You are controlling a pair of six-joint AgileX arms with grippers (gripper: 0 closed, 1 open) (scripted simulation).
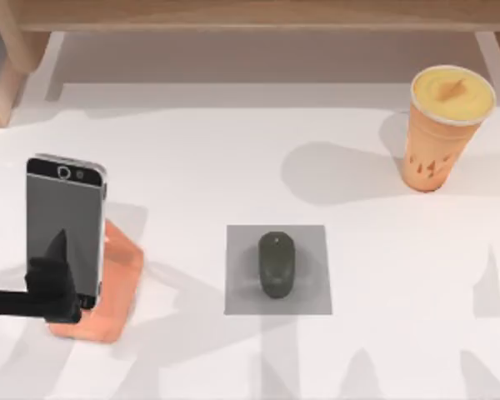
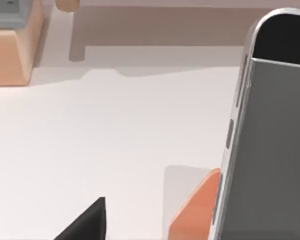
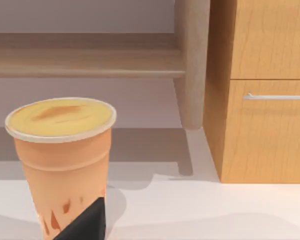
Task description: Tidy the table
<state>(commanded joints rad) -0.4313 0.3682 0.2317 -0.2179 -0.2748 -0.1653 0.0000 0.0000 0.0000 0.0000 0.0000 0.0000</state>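
Top view. The table is the plain white surface spanning the whole frame, with a light wooden shelf running along its 12 o'clock edge. At the centre lies a small grey mat, and a dark mouse rests on it. At roughly 9 o'clock from the mat, a phone leans on an orange stand. At 2 o'clock from the mat, a cup with an orange body and yellow top stands upright on the table. Our left gripper sits at the 8 o'clock side of the table, over the lower part of the phone; we cannot tell whether its fingers are apart, together or clamped on the phone.

Left wrist view. The phone is very near (grey screen, silver side rail), with the orange stand just behind its edge. One black fingertip of the left gripper shows over bare table. The shelf base stands at the far end.

Right wrist view. The cup stands upright on the table, in front of the shelf and beside a wooden drawer unit. One black fingertip of our right arm's gripper overlaps the cup's base in this view; contact cannot be confirmed, nor the state of its fingers.
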